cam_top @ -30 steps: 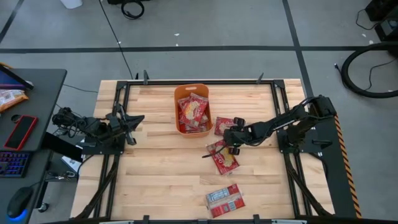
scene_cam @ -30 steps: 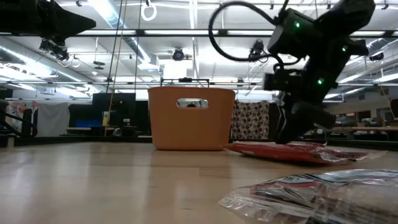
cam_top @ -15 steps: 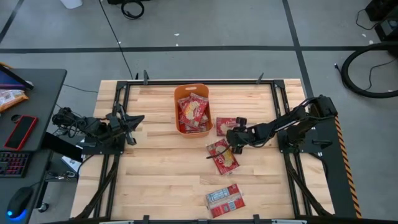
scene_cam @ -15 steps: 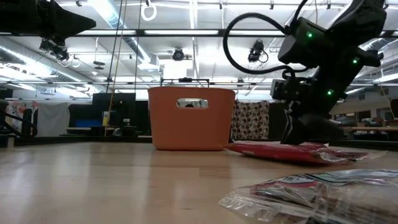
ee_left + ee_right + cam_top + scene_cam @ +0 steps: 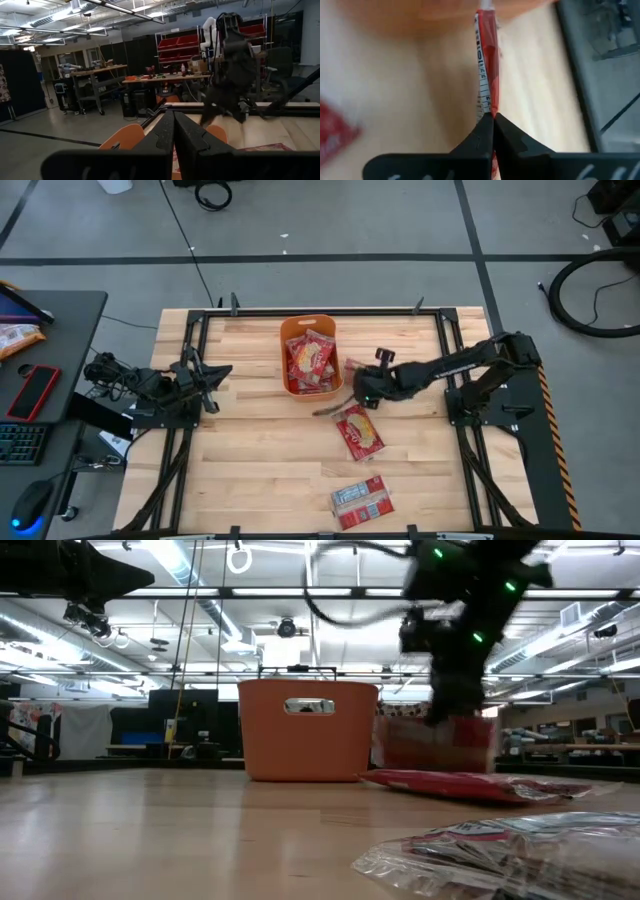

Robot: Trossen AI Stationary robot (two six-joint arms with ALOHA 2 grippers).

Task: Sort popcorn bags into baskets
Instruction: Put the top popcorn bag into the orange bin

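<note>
We read the coming move as a short carry toward the orange plastic rectangular tub [image 5: 309,356], and what it turns on is where that tub lies from the load. Our right jaws [image 5: 358,387] are closed tight on the edge of a flat red popcorn packet [image 5: 487,65]; the right wrist view shows the packet edge-on, running straight out from between the dark fingertips [image 5: 482,131]. From above, the jaws sit just beside the tub's right-hand wall, near its front corner, so the tub lies to the left of the grip and only a little farther back. In the low view the held packet [image 5: 437,743] hangs clear of the wooden surface [image 5: 250,460], and its long side looks roughly level. The tub already holds several red packets [image 5: 311,360]. Another red packet [image 5: 359,432] lies flat on the surface just in front of the right jaws, and one showing its grey-white label [image 5: 361,500] lies well apart, near the front edge. Our left jaws [image 5: 212,383] are shut and empty, parked at the left side, much farther from the tub than the right arm
</note>
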